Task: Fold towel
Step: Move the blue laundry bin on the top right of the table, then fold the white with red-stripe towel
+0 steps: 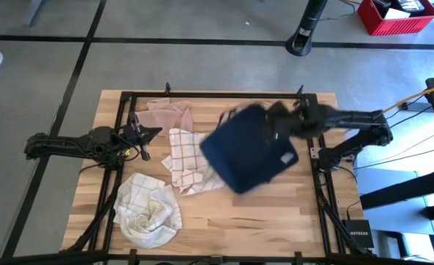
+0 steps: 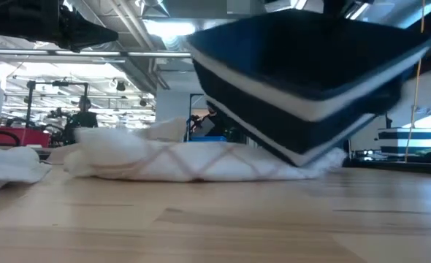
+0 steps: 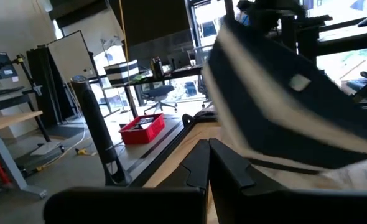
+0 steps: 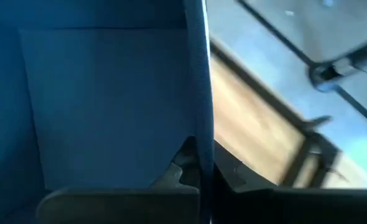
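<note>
From above, my right gripper (image 1: pixel 277 121) is reaching in from the right edge of the bench toward the middle, and a navy fabric bin hangs from it, pinched at its far-right edge and lifted clear of the bench. It looks like a hollow, open-topped box, tilted, with its lower corner over the checked cloth (image 1: pixel 190 160) at bench centre. I judge it light but firm — the walls keep their shape as I swing it, so a grip on one wall at the rim is enough to hold it. My left gripper (image 1: pixel 145 137) waits near the left edge, arm stretched level well above the bench, beside a pinkish cloth (image 1: pixel 167 112) at the far edge; a crumpled white checked cloth (image 1: pixel 147 210) sits by the near-left corner.

From bench height, the navy bin (image 2: pixel 310 80) hangs slanted, pale bands showing along its edge, its lowest corner just over or touching the checked cloth (image 2: pixel 193 164) — I cannot tell which.

Through my left wrist, my own fingers (image 3: pixel 224 177) meet in a closed point holding nothing, and the navy bin (image 3: pixel 295 106) floats ahead, well apart from them.

Through my right wrist, the blue inside of the bin fills the picture's left half, its edge running straight down into my fingers (image 4: pixel 171 174) — clamped on it, the wooden bench (image 4: pixel 252 118) far below.
</note>
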